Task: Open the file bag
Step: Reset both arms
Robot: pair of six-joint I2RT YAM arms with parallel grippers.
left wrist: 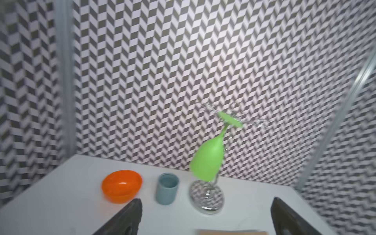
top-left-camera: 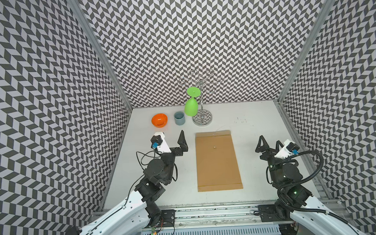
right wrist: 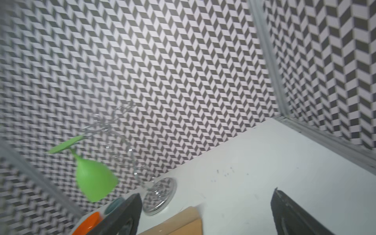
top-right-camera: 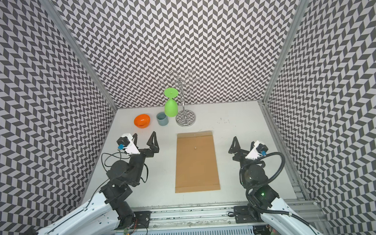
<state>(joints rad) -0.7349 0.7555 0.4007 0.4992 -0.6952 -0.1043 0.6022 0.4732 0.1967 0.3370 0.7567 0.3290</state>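
Two tools are seen released, jaws spread wide with nothing between them. The left tool (top-right-camera: pixel 144 139) and the right tool (top-left-camera: pixel 270 144) are held over the white surface (top-left-camera: pixel 252 185), one at each side of the file bag (top-left-camera: pixel 217 163) and apart from it. The brown file bag is laid flat, lengthwise, in the middle of the surface, its small button clasp (top-left-camera: pixel 215 146) turned upward near the far end. Along the far edge an orange bowl (top-left-camera: pixel 159 119), a blue-grey cup (top-left-camera: pixel 179 117) and a chrome rack (top-left-camera: pixel 202 119) are lined up, and a green glass (top-left-camera: pixel 191 108) is hung upside down from the rack. The surface is enclosed on three sides by walls (top-left-camera: pixel 200 33) papered in a grey-and-white chevron pattern. Both wrist views are blurred, and only a corner of the file bag is caught at their edges. The string is too faint to be traced, and whether the flap is shut cannot be told.
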